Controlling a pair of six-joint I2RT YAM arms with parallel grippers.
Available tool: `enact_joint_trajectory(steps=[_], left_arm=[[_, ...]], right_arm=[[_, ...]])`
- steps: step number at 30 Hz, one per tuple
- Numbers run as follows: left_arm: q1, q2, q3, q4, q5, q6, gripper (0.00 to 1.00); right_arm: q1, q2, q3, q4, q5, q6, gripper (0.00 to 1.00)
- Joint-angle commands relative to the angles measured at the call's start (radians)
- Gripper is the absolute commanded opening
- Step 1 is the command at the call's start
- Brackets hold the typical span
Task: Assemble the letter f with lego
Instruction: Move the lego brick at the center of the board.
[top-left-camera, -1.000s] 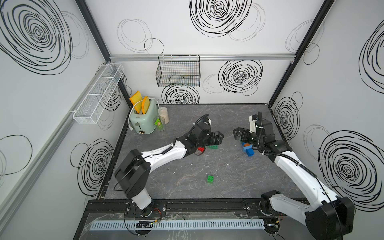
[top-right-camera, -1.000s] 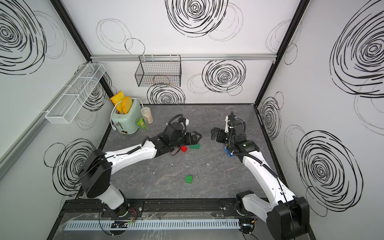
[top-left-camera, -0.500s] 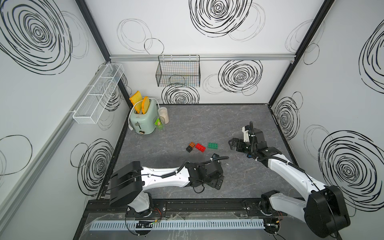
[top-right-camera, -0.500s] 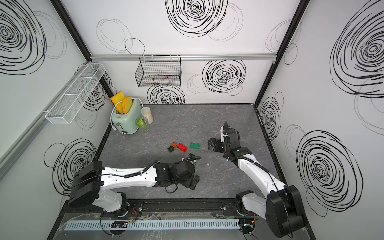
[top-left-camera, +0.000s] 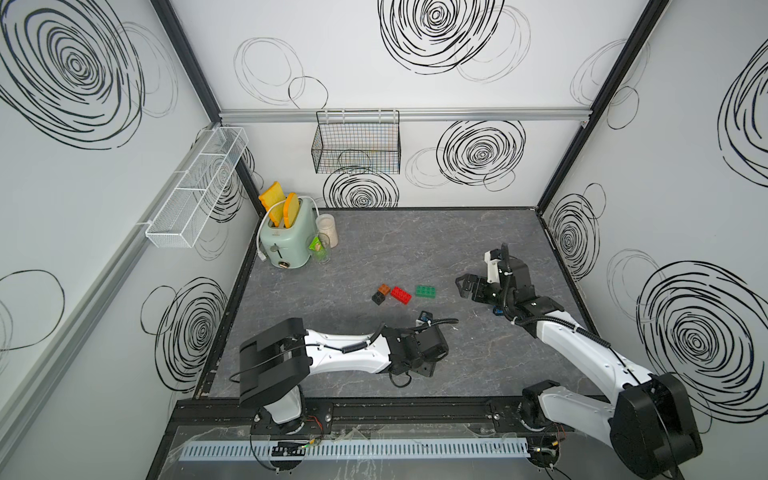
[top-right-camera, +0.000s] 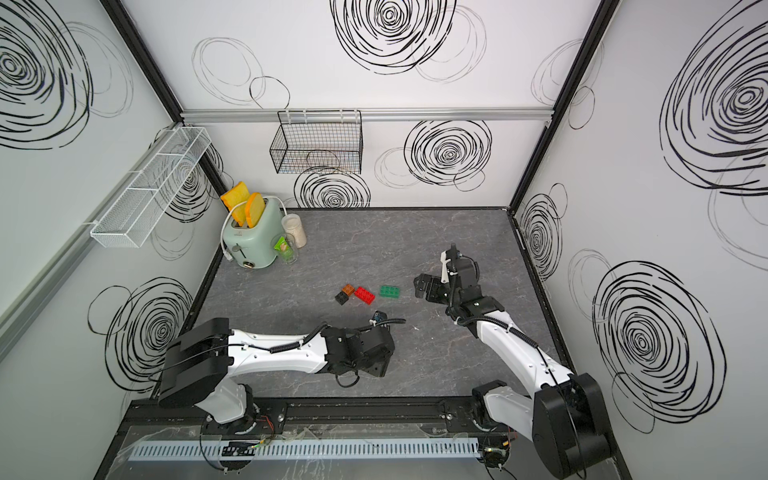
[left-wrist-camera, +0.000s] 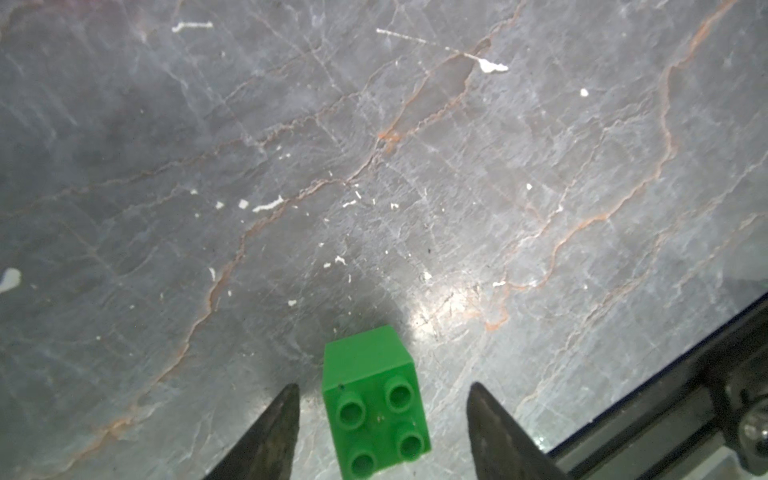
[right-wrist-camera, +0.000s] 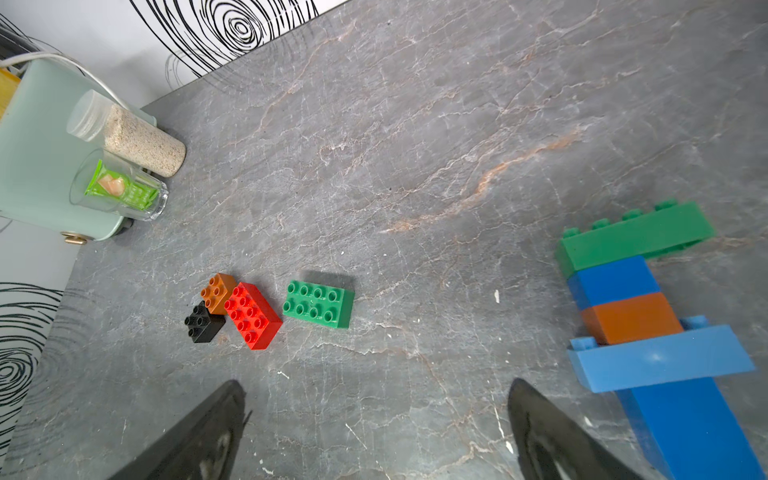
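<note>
Reaching low along the front of the counter (top-left-camera: 415, 241) in both top views, the left arm (top-left-camera: 353, 353) has its wrist turned downward, so its fingers are hidden there. The right gripper (top-left-camera: 462, 287) stands wide and holds nothing. Four loose bricks lie ahead of its tips: the green oblong brick (top-left-camera: 426, 291) is nearest, the red brick (top-left-camera: 400, 295) is next, and the orange brick (top-left-camera: 384, 289) and black brick (top-left-camera: 377, 298) are farthest. In the left wrist view, the left gripper (left-wrist-camera: 383, 385) straddles a small green brick (left-wrist-camera: 374, 403) that sits studs-up on the counter. The jaws are partly apart, and a gap shows on each side of the brick, so neither finger touches it. In the right wrist view, the right gripper (right-wrist-camera: 376, 385) is spread wide over bare counter. The four loose bricks are well ahead of it, with the red one touching the orange and the black. The green oblong brick lies just beside that cluster but apart from it. Outside one finger lies the joined stack of bricks (right-wrist-camera: 631, 318), flat on the counter: long green, blue, orange, long light blue, then blue. Far beyond the loose bricks stand a toaster (right-wrist-camera: 41, 166), a jar (right-wrist-camera: 137, 137) and a glass (right-wrist-camera: 120, 191).
</note>
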Motion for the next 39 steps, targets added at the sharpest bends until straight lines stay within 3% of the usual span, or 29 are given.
enact_joint_trajectory(steps=[1,6,19,29,39], left_arm=[[0.003,0.008,-0.002,0.009,0.005,-0.032,0.62],[0.002,0.018,0.004,0.001,0.003,-0.039,0.57],[0.034,0.062,0.032,-0.067,-0.035,-0.078,0.21],[0.209,0.113,0.124,-0.132,-0.148,-0.048,0.22],[0.248,0.227,0.232,-0.139,-0.129,-0.083,0.27]], right_arm=[[0.004,0.017,0.045,-0.048,-0.006,0.003,0.99],[0.005,0.001,0.040,-0.045,-0.015,-0.005,0.99],[0.013,0.015,0.040,-0.025,-0.089,-0.022,0.99],[0.036,0.045,0.052,-0.043,-0.058,-0.029,0.99],[0.055,0.081,0.062,-0.051,-0.057,-0.038,0.99]])
